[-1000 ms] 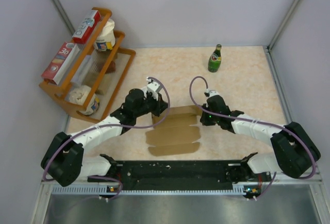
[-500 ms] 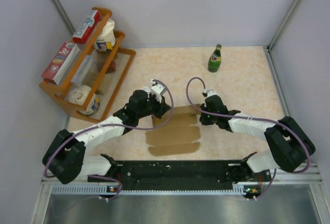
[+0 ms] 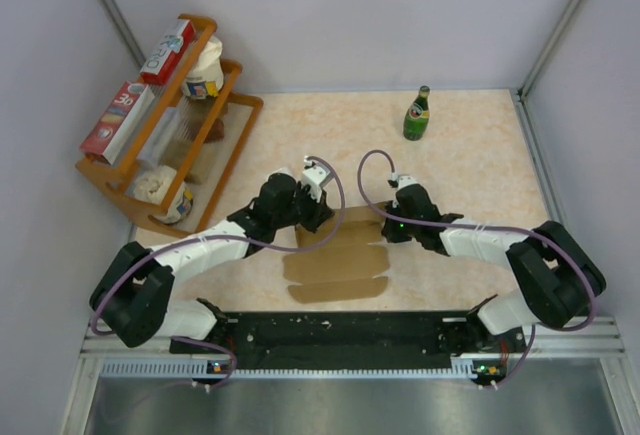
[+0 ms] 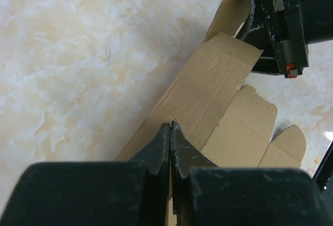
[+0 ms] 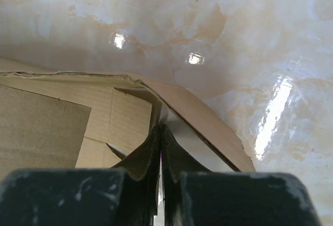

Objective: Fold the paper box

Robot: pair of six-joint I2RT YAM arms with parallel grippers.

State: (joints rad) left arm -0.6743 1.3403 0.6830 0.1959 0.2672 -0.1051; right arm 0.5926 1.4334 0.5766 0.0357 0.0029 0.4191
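The paper box [image 3: 335, 260] is a flat brown die-cut cardboard sheet lying between the arms on the marble table. Its far panel is tilted up a little off the table. My left gripper [image 3: 320, 219] is at the left end of that far panel. In the left wrist view its jaws [image 4: 170, 124] are shut above the panel, with nothing between them. My right gripper [image 3: 385, 227] is at the panel's right end. Its jaws [image 5: 160, 127] are shut on the side tab under a raised, curved flap [image 5: 208, 119]. It also shows in the left wrist view [image 4: 281, 23].
A green bottle [image 3: 416, 115] stands at the far right of the table. A wooden rack [image 3: 235, 105] at the far left holds red-and-white cartons [image 3: 118, 120] and jars. Grey walls close in the table on three sides.
My left gripper has come down a little. My right gripper has shifted slightly left. The far panel between them looks about the same.
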